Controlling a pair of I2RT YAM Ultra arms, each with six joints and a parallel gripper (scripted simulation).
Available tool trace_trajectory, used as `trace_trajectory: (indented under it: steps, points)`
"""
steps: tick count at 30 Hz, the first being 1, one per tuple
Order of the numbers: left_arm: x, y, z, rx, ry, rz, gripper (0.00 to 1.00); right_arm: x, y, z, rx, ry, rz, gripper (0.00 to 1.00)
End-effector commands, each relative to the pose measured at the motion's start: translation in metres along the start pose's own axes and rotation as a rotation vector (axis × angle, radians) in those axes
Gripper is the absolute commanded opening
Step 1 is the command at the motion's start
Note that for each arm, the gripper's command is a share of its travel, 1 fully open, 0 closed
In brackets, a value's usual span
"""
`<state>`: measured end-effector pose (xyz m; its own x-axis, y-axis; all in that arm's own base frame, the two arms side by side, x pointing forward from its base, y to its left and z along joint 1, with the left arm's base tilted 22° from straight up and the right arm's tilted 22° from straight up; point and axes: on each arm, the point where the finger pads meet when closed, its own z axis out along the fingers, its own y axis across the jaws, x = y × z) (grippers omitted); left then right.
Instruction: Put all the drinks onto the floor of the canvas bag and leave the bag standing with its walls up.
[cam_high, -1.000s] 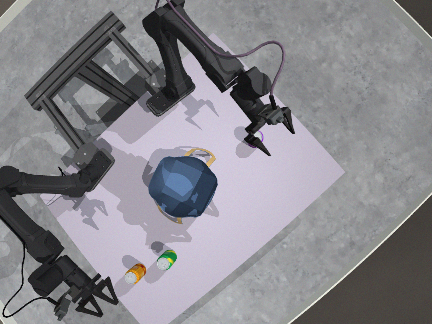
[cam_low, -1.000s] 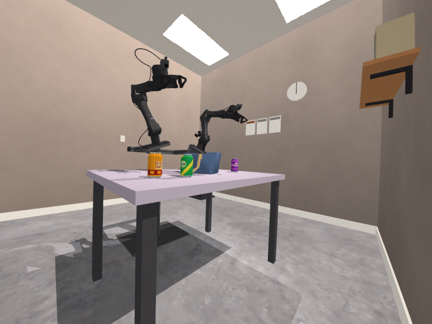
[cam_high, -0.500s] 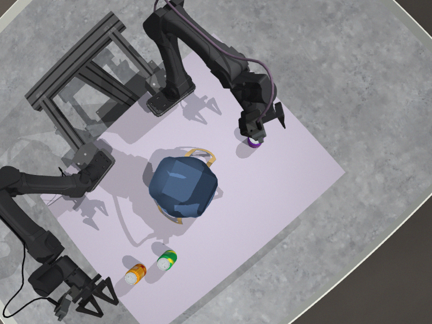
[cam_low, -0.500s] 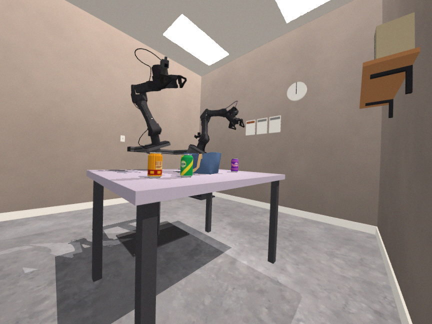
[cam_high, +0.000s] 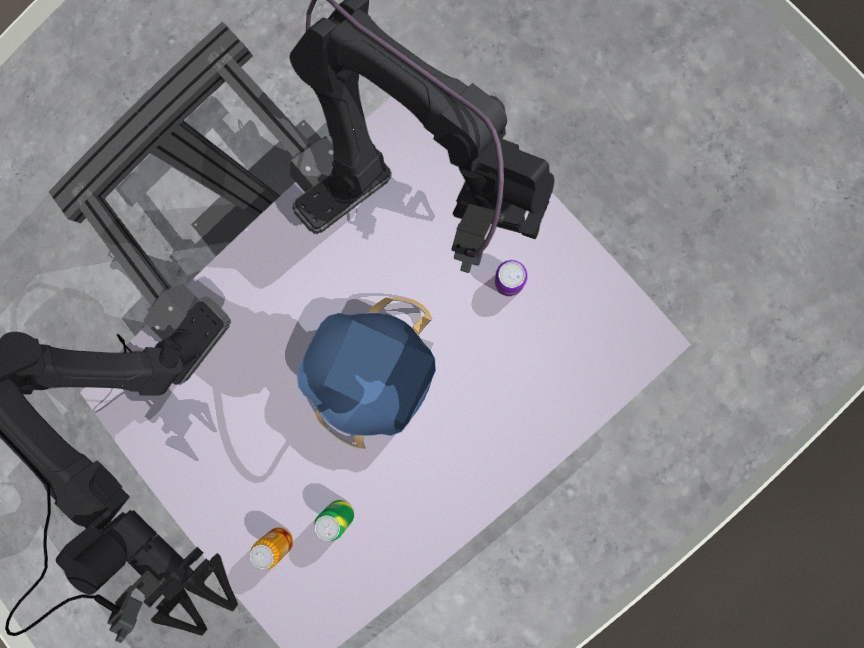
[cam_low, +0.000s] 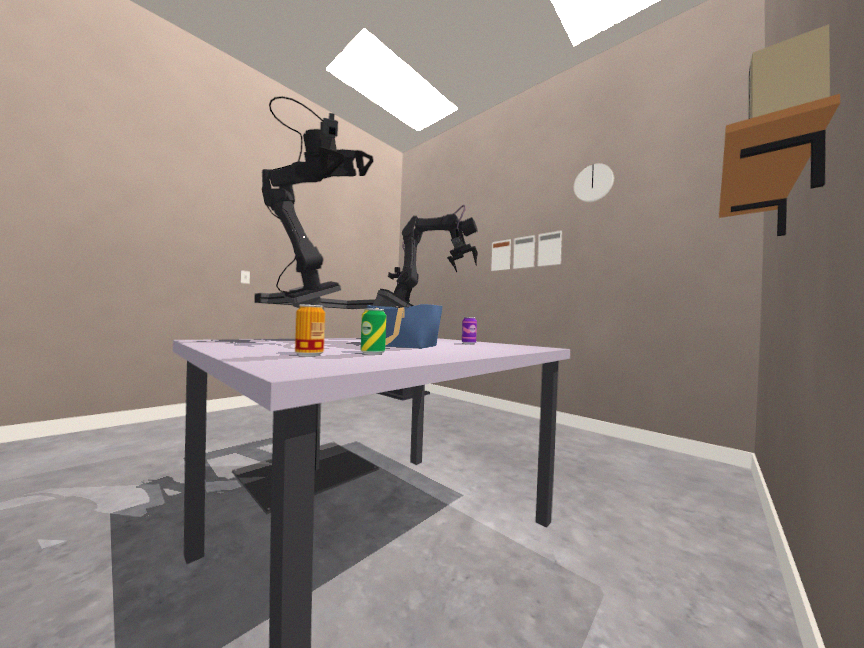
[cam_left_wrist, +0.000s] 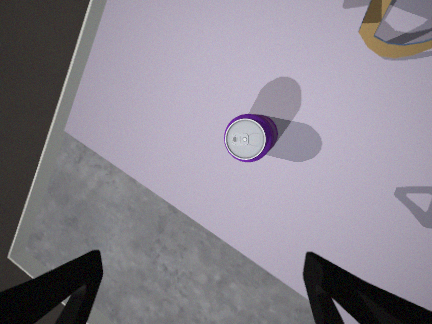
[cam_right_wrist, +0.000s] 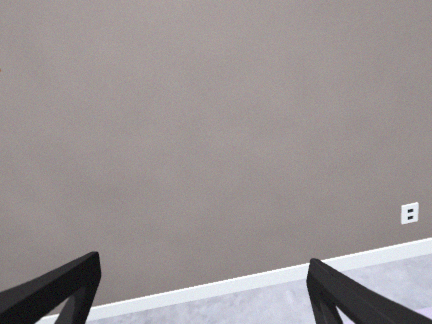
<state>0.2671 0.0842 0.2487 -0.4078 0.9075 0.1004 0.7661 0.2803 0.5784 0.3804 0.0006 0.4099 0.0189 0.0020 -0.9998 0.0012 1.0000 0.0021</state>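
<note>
Over the lilac table (cam_high: 593, 348) (cam_low: 418, 366) (cam_left_wrist: 150, 65) (cam_right_wrist: 426, 312), the left gripper (cam_high: 496, 221) (cam_low: 465, 265) (cam_left_wrist: 203, 262) points down, open, apart from the purple can (cam_high: 511, 277) (cam_low: 468, 329) (cam_left_wrist: 246, 139) below. The right gripper (cam_high: 219, 619) (cam_low: 366, 167) (cam_right_wrist: 204, 266) (open too) reaches out roughly level
</note>
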Motion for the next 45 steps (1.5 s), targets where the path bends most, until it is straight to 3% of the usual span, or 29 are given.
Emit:
trace_trajectory:
  steps: [1, 4, 6, 8, 10, 18, 19, 35, 36, 41, 45]
  points:
    - [0.019, -0.036, -0.01, 0.193, 0.064, 0.268, 1.0, -0.034, 0.007, -0.009, -0.026, -0.079, -0.015, 1.0]
    - [0.031, -0.054, -0.018, 0.287, 0.077, 0.403, 1.0, -0.034, 0.007, -0.009, -0.026, -0.079, -0.015, 1.0]
    - [0.031, -0.054, -0.018, 0.287, 0.077, 0.403, 1.0, -0.034, 0.007, -0.009, -0.026, -0.079, -0.015, 1.0]
    - [0.036, -0.064, -0.025, 0.386, 0.081, 0.55, 1.0, -0.034, 0.007, -0.009, -0.026, -0.079, -0.015, 1.0]
    - [0.043, -0.07, -0.025, 0.421, 0.082, 0.566, 1.0, -0.034, 0.007, -0.009, -0.026, -0.079, -0.015, 1.0]
    - [0.036, -0.071, -0.027, 0.354, 0.066, 0.46, 1.0, -0.034, 0.007, -0.009, -0.026, -0.079, -0.015, 1.0]
    - [0.035, -0.074, -0.026, 0.36, 0.064, 0.461, 1.0, -0.034, 0.007, -0.009, -0.026, -0.079, -0.015, 0.84]
    - [0.035, -0.07, -0.024, 0.341, 0.06, 0.449, 1.0, -0.034, 0.008, -0.009, -0.03, -0.078, 0.008, 0.84]
    - [0.035, -0.071, -0.024, 0.346, 0.06, 0.45, 1.0, -0.002, -0.001, 0.008, -0.007, 0.023, -0.032, 0.84]
    - [0.036, -0.071, -0.024, 0.347, 0.06, 0.449, 1.0, 0.015, 0.006, 0.017, -0.037, 0.071, -0.104, 0.84]
    - [0.036, -0.071, -0.024, 0.347, 0.06, 0.449, 1.0, 0.048, -0.007, 0.041, -0.043, 0.17, -0.243, 0.84]
